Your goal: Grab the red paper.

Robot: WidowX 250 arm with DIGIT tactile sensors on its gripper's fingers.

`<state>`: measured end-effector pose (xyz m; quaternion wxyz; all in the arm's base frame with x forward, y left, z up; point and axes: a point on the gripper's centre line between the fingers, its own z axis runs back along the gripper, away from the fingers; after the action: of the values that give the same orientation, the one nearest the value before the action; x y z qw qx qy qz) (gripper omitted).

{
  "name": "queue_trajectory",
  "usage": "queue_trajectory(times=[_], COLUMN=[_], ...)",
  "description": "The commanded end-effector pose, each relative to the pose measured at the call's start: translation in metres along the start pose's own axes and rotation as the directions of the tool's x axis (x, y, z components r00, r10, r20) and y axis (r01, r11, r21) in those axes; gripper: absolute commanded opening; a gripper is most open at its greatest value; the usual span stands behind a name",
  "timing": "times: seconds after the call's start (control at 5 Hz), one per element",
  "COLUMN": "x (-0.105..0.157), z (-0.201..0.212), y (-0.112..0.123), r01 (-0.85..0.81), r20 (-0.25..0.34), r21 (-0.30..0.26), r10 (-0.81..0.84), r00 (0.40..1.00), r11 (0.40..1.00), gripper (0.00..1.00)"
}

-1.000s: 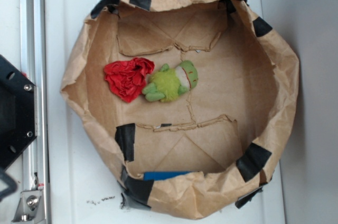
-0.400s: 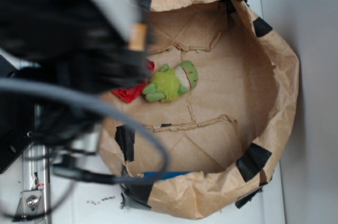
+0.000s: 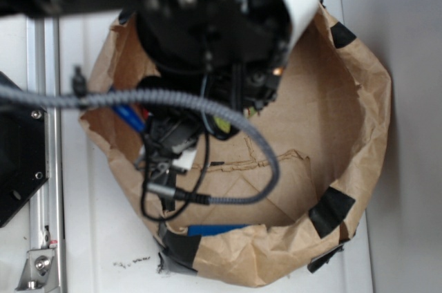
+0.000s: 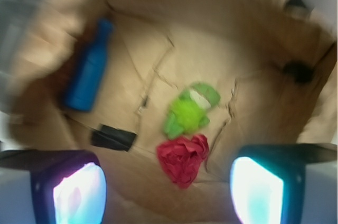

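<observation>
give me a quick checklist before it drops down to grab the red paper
1. Red paper in view of the wrist camera: ok.
2. Gripper jaws spread wider than the paper: ok.
3. Paper between the jaws: ok, roughly centred.
4. Clear of the green frog: not ok, it touches the paper's far edge.
5. Blue object and black tape patch out of the path: ok, off to one side.
6. Height above the paper bag floor: cannot tell; arm hides it in the exterior view.

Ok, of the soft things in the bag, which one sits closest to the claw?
The red paper, the crumpled wad lowest in the wrist view, between the claw fingers. The green plush frog lies just beyond it.
</observation>
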<state>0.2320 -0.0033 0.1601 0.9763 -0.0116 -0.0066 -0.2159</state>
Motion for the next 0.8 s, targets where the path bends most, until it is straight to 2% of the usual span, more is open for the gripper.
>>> queue_trajectory(times=[0.0, 0.2, 0.4, 0.6], x=[-0.011, -0.009, -0.018, -0.040], z=[-0.039, -0.050, -0.061, -0.084], y=[0.011, 0.020, 0.027, 0.020], r01=[-0.026, -0.022, -0.019, -0.015], r20=[-0.017, -0.016, -0.008, -0.029], r21=[0.001, 0.019, 0.009, 0.004], r10=[0.026, 0.023, 0.019, 0.015], r00=[1.000, 1.000, 1.000, 0.999], r11=[1.000, 1.000, 1.000, 1.000], gripper=[1.00, 1.00, 1.00, 1.00])
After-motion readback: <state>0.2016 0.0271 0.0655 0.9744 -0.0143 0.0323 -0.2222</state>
